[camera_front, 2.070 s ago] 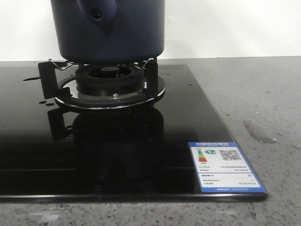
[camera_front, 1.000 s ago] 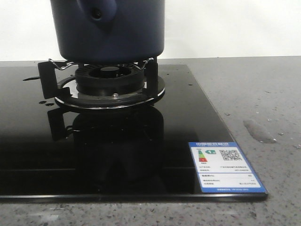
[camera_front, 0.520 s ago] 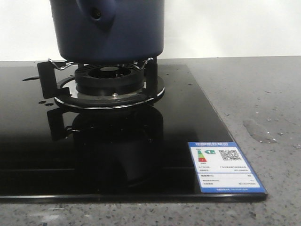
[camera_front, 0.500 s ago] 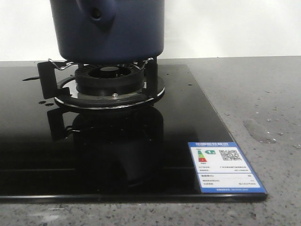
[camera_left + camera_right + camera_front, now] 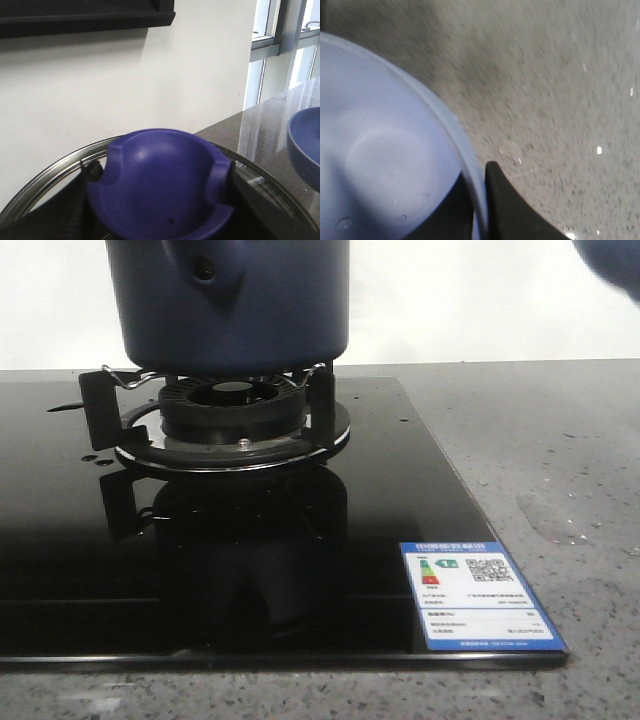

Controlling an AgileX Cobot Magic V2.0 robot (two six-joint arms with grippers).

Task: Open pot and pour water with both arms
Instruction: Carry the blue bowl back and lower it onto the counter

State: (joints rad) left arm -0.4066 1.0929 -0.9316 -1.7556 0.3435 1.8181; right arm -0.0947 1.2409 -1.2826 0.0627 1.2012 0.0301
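Observation:
The dark navy pot [image 5: 235, 310] stands on the burner [image 5: 232, 410], its stub handle [image 5: 205, 270] facing me; its top is cut off by the front view's edge. In the left wrist view my left gripper [image 5: 160, 200] is shut on the purple-blue knob [image 5: 160, 175] of a glass lid with a steel rim [image 5: 45, 175]. Whether the lid rests on the pot I cannot tell. My right gripper [image 5: 480, 200] is shut on the rim of a light blue bowl [image 5: 385, 150] over the grey counter. That bowl [image 5: 615, 260] shows blurred at the front view's top right corner.
A black glass cooktop [image 5: 60, 570] carries the burner and a blue energy label [image 5: 480, 595] at its near right corner. The grey speckled counter [image 5: 580, 430] lies to the right, with a wet patch [image 5: 548, 515]. The bowl [image 5: 305, 145] also appears beside the lid.
A blurred blue shape, the bowl, has entered the top right corner of the front view. The pot has stayed put on the burner.

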